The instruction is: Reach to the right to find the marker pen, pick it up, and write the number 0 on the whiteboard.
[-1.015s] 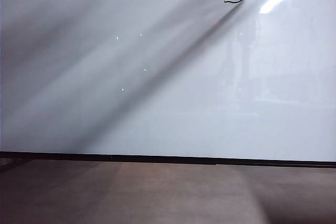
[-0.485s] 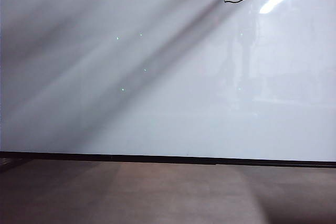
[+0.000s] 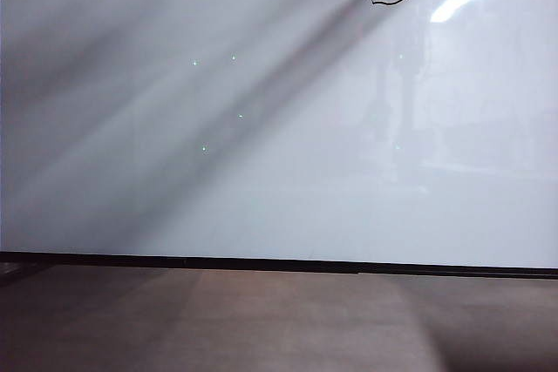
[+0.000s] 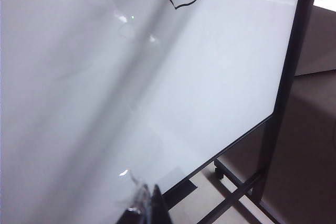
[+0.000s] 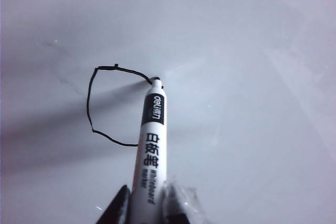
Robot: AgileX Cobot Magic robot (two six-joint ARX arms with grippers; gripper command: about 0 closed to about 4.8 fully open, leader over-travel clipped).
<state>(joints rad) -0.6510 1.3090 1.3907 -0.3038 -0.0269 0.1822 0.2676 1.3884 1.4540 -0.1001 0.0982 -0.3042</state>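
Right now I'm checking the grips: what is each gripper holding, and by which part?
The right gripper clamps the marker pen by its rear barrel. The left gripper shows nothing held.

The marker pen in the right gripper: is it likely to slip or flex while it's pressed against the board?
Probably stiff: the marker pen looks like a straight, hard barrel. Its smooth round body could slide or twist in the right gripper, which pinches only its rear. The glossy whiteboard likely lets the tip skate.
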